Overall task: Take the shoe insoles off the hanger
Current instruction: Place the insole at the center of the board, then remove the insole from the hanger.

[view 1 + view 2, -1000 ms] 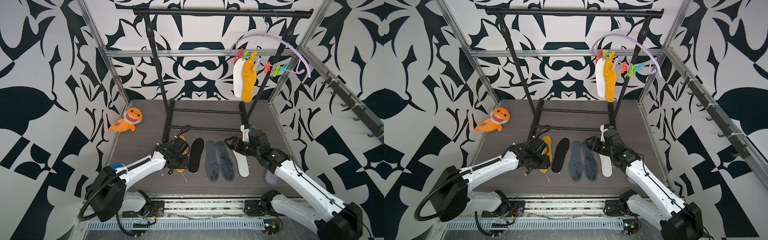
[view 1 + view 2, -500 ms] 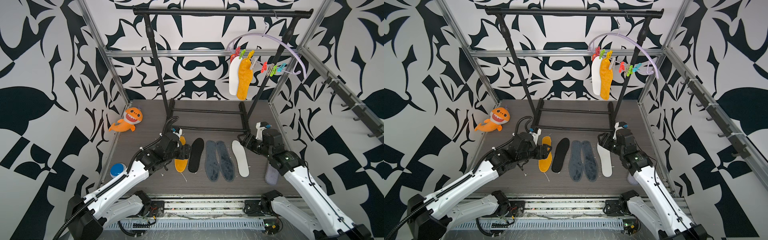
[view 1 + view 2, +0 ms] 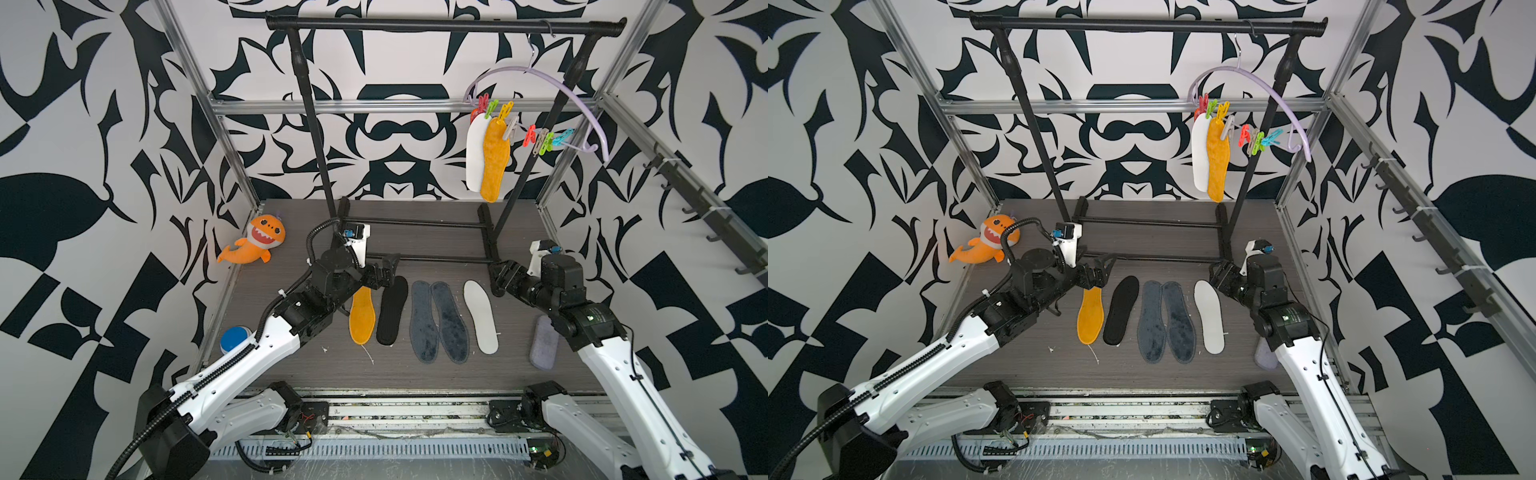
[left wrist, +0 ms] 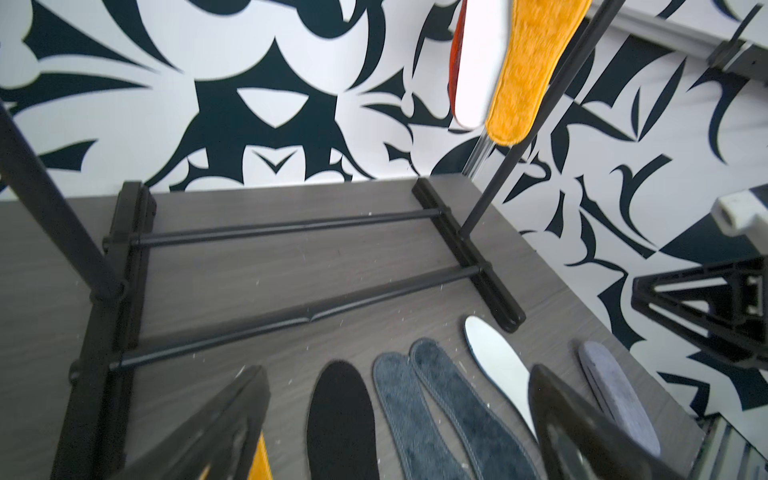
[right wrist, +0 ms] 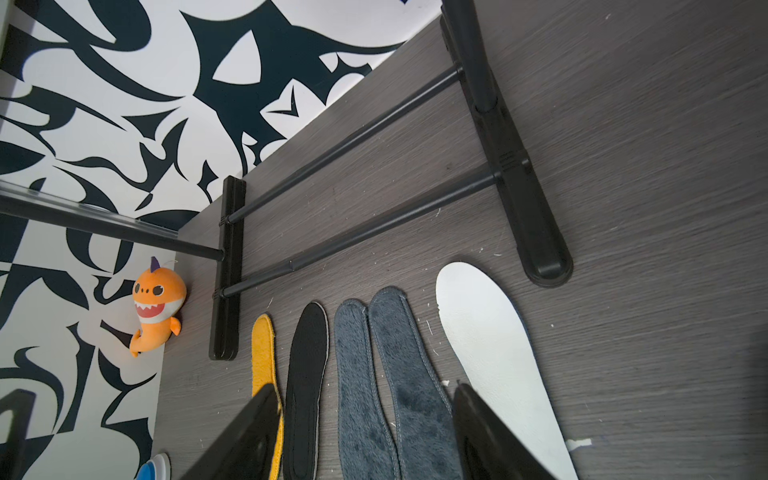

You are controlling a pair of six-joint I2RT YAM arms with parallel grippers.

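- Five flat insoles (image 3: 422,320) lie rowed on my woodgrain floor (image 3: 415,374).
- Smooth white insole (image 3: 473,153) and fuzzy orange insole (image 3: 494,162) hang on the arched lilac hanger (image 3: 552,85), far right.
- Left gripper (image 3: 386,272), right gripper (image 3: 498,280): jaws apart, empty.

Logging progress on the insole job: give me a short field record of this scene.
hanger: on the black rail
pegged: hanging white insole, hanging orange insole
laid in a row: flat orange insole, black insole, two grey-blue insoles, flat white insole
left gripper: open, empty
right gripper: open, empty
other: orange plush shark, lilac pad
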